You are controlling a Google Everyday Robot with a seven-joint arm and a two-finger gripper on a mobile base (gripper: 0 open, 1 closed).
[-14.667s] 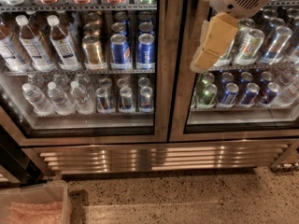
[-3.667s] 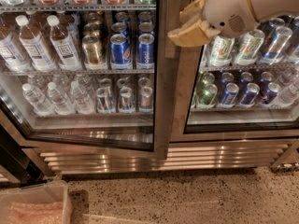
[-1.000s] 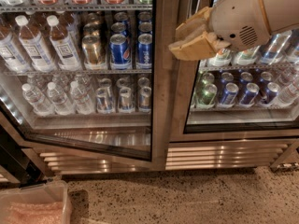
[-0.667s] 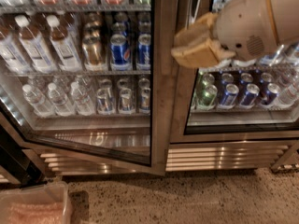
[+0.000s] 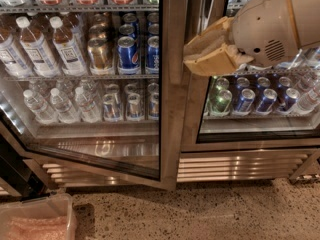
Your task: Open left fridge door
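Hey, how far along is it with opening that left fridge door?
Done: the left fridge door is cracked open, its bottom edge angled out from the base grille. In hand: the gripper sits at the door's free edge. Left: swinging it wide.

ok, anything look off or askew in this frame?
Only the left fridge door: it stands ajar, with its bottom edge angled out from the cabinet, while the right door sits flush. That fits the task. The gripper is by the ajar door's right frame, high up. No spills or damage visible.
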